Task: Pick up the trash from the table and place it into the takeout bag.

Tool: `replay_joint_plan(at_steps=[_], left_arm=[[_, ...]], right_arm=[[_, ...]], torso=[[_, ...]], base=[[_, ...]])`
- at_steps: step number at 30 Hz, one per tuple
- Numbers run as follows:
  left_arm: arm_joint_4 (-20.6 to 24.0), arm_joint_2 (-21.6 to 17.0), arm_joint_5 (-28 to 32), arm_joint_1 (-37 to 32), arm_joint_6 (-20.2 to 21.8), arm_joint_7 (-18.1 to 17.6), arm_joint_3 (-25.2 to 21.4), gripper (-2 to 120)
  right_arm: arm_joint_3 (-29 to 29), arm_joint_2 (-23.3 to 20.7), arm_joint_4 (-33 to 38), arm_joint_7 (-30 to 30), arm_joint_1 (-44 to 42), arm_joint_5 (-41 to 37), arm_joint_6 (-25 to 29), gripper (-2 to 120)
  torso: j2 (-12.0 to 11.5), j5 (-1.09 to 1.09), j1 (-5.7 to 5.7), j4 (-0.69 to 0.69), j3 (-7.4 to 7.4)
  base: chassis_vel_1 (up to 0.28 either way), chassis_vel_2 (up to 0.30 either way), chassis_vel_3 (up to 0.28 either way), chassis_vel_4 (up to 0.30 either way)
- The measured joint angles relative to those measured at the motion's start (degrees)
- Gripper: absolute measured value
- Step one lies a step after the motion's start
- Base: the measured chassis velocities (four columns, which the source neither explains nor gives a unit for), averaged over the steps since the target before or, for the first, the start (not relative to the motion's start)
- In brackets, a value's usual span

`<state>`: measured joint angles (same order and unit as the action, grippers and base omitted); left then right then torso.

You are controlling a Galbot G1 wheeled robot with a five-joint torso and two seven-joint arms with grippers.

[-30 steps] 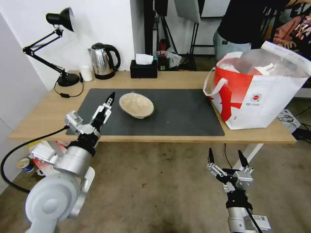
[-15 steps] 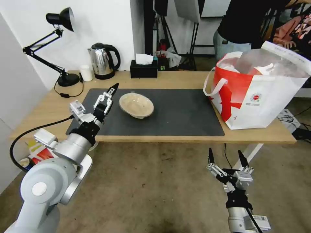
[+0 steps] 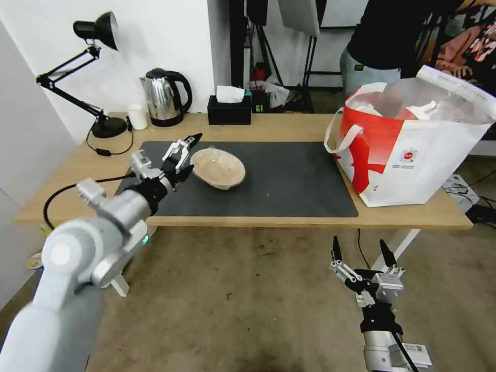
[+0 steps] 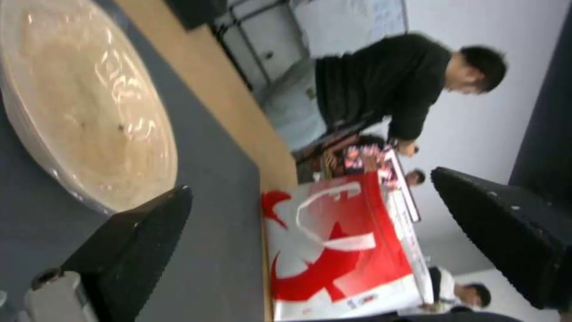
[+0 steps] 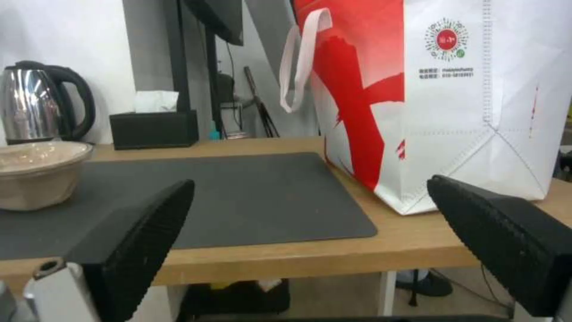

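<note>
My left gripper (image 3: pixel 185 153), fingers spread, sits beside the shallow beige paper bowl (image 3: pixel 217 168); right gripper (image 3: pixel 360 252) hangs open in front of the counter (image 3: pixel 289 127), just above its top.

Silver-grey rounded arms – black wrist collars, black cable (image 3: pixel 67 189), metal linkages, black tapered ribbed fingertips (image 5: pixel 140 237)

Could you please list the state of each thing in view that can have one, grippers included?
Left gripper: open, above and to the left of the beige paper bowl, not gripping it.
Right gripper: open, holding nothing, in front of the table's front edge, just above table height.
Beige paper bowl: upright on the dark mat, apparently empty.
Takeout bag: standing upright on the table, mouth open, things already inside.
Kettle: upright, lid closed.
</note>
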<state>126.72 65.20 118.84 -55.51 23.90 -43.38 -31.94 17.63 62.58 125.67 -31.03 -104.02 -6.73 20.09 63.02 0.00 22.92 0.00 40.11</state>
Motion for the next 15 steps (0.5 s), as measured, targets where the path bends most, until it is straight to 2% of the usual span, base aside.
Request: replay_joint_plan(at_steps=[1, 4, 12, 13, 14, 15], left_arm=[[0.00, 0.00, 0.00, 0.00, 0.00, 0.00, 0.00, 100], [-2.79, -0.78, 5.77, 4.13, 2.38, -4.66, 0.27, 100], [-3.69, -1.00, 6.92, 5.03, 3.21, -5.89, 0.56, 100], [-4.95, -1.42, 6.45, 5.58, 4.29, -6.77, 1.40, 100], [-9.54, -2.70, 3.96, 6.94, 7.66, -9.70, 4.25, 100], [-11.12, -3.52, 2.59, 7.42, 9.18, -11.12, 5.21, 100]], right_arm=[[0.00, 0.00, 0.00, 0.00, 0.00, 0.00, 0.00, 100], [0.00, 0.00, 0.00, 0.00, 0.00, 0.00, 0.00, 100], [0.00, 0.00, 0.00, 0.00, 0.00, 0.00, 0.00, 100], [0.00, 0.00, 0.00, 0.00, 0.00, 0.00, 0.00, 100], [0.00, 0.00, 0.00, 0.00, -0.02, 0.00, 0.00, 100], [0.00, 0.00, 0.00, 0.00, -0.01, 0.00, 0.00, 100]], torso=[[0.00, 0.00, 0.00, 0.00, 0.00], [0.01, 0.01, 0.00, -0.02, 0.00], [0.02, 0.00, 0.00, 0.02, 0.00], [0.02, 0.02, -0.01, 0.04, -0.02], [0.01, -0.02, -0.01, -0.02, -0.01], [0.00, -0.03, 0.01, -0.05, 0.00]], base=[[0.000, 0.000, 0.000, 0.000], [0.000, 0.000, 0.000, 0.000], [0.000, 0.000, 0.000, 0.000], [0.000, 0.000, 0.000, 0.000], [0.000, 0.000, 0.000, 0.000], [0.000, 0.000, 0.000, 0.000]])
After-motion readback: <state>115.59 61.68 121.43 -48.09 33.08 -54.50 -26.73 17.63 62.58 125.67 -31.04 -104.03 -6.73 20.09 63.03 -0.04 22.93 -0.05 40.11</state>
